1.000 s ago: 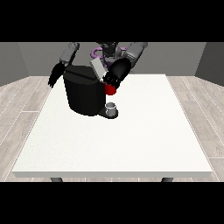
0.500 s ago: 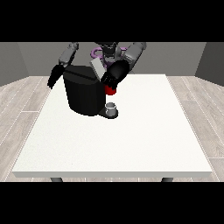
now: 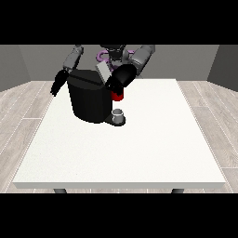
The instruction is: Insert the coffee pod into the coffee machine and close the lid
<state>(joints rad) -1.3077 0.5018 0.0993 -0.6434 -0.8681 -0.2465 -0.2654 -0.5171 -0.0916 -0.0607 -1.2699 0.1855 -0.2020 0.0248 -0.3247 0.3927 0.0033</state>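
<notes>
The black coffee machine (image 3: 89, 101) stands on the white table (image 3: 139, 153) at the back left. Its grey lid (image 3: 102, 71) is tilted up at the top. The hand at the view's right (image 3: 119, 82) is against the machine's upper right edge, just below the lid. Right under that hand there is a red thing at the machine (image 3: 118, 96). A small grey thing (image 3: 119, 114) stands on the machine's base, below the red thing. The hand at the view's left (image 3: 58, 84) hangs beside the machine's left side with straight fingers, holding nothing.
The machine is close to the table's far edge, with the robot's body (image 3: 114, 53) right behind it. The table's front edge (image 3: 121, 185) is far from both hands. Wooden floor surrounds the table.
The hand at the view's right has crept slightly left, in towards the machine and its lid. The other hand and the machine look unmoved.
</notes>
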